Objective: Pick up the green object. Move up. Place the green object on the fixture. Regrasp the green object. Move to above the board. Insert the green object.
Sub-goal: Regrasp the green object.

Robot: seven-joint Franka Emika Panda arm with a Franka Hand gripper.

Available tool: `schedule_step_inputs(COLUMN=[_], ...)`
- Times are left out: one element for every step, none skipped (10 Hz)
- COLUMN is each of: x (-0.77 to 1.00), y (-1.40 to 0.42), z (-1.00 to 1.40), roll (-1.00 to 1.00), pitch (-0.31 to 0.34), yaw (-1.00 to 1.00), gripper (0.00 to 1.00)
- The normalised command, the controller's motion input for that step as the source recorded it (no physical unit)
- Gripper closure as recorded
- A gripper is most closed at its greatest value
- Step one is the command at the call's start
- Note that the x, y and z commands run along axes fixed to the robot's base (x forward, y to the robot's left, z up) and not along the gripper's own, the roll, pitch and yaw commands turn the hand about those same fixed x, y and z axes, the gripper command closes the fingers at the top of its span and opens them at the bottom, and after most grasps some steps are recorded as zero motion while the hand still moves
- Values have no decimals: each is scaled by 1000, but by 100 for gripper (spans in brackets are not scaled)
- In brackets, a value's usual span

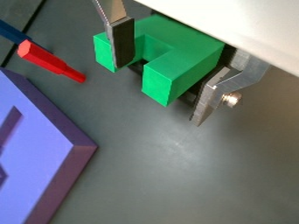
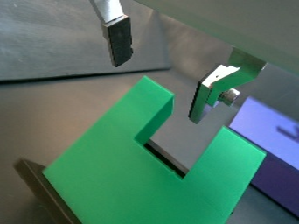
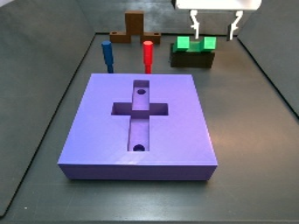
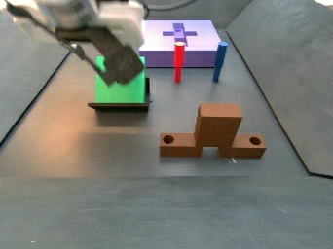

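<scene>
Green object (image 3: pixel 195 44) sits on the fixture (image 3: pixel 194 59) at about 1 o'clock from the board (image 3: pixel 176 122), gripper (image 3: pixel 215 26) spread and empty just above it: pick, lift and placing look done; regrasp, transfer and insertion remain.

Green object (image 3: pixel 197 43), purple board (image 3: pixel 187 131)

We lose the fixture (image 3: pixel 194 59) mostly under the green object (image 3: pixel 197 43); gripper (image 3: pixel 215 26) body cut at frame top, finger contact possibly none, unclear.
</scene>
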Motion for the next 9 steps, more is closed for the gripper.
schedule_step_inputs(x=[0,0,51,83,34,97,66,60,0], y=[-86,-63,-49,-54,-49,-63,-57,-54,-54], z=[100,86,94,97,40,0,0,0,0], roll=[1000,1000,1000,1000,1000,1000,1000,1000,1000], pitch=[0,0,0,0,0,0,0,0,0], yaw=[171,171,174,157,149,129,129,129,109], gripper=[0,0,0,0,0,0,0,0,0])
